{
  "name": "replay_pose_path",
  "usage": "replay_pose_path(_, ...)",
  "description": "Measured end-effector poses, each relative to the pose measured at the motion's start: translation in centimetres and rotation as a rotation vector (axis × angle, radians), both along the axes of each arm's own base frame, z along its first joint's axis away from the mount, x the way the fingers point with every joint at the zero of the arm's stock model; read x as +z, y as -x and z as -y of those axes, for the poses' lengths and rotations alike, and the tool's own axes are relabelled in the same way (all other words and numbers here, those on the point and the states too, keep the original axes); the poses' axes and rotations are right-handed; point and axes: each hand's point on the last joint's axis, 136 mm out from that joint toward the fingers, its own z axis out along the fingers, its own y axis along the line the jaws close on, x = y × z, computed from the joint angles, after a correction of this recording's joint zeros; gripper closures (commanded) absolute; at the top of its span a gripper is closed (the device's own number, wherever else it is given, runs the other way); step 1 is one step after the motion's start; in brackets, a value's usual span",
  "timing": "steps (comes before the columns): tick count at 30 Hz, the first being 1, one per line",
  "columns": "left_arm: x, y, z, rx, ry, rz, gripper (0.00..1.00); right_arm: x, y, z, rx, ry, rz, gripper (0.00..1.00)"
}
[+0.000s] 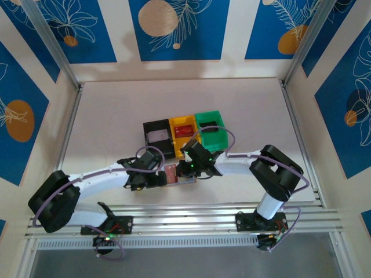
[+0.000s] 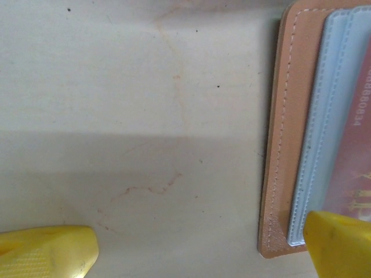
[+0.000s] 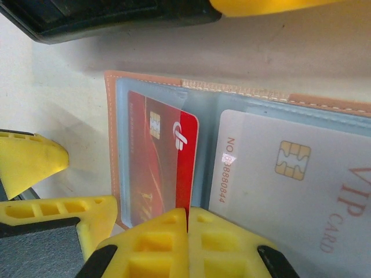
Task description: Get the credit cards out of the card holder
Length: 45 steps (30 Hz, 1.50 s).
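Note:
The tan card holder [image 3: 145,78] lies open on the table, its pale pockets facing up. A red credit card [image 3: 156,162] sits in its left pocket, with a bright strip sticking out toward the fold. A white VIP card [image 3: 290,185] fills the right pocket. My right gripper [image 3: 186,217] is shut on the red card's near edge. My left gripper [image 2: 194,255] is open beside the card holder [image 2: 278,145]. Its right finger [image 2: 339,243] is over the holder's corner, the left finger [image 2: 46,252] over bare table. From above, both grippers meet at the holder [image 1: 172,174].
Three small bins stand in a row just behind the holder: black [image 1: 157,134], yellow [image 1: 175,139] with a red card inside, and green [image 1: 211,128]. The black bin's wall [image 3: 87,17] is close behind the holder. An aluminium rail [image 1: 185,217] runs along the near table edge.

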Motion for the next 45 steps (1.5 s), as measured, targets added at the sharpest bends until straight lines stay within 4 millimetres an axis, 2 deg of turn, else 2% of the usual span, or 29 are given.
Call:
replay_pose_path(28, -0.1, 0.0, 0.0, 0.007, 0.003, 0.001, 0.00, 1.0, 0.6, 2.0, 0.005, -0.001, 0.031, 1.00)
replay_pose_path(37, -0.1, 0.0, 0.0, 0.007, 0.003, 0.001, 0.00, 2.0, 0.1, 2.8, -0.013, 0.009, 0.069, 1.00)
replay_pose_path(45, -0.2, 0.1, -0.1, 0.007, 0.003, 0.000, 0.00, 1.9, 0.1, 3.6, -0.019, 0.044, 0.078, 1.00)
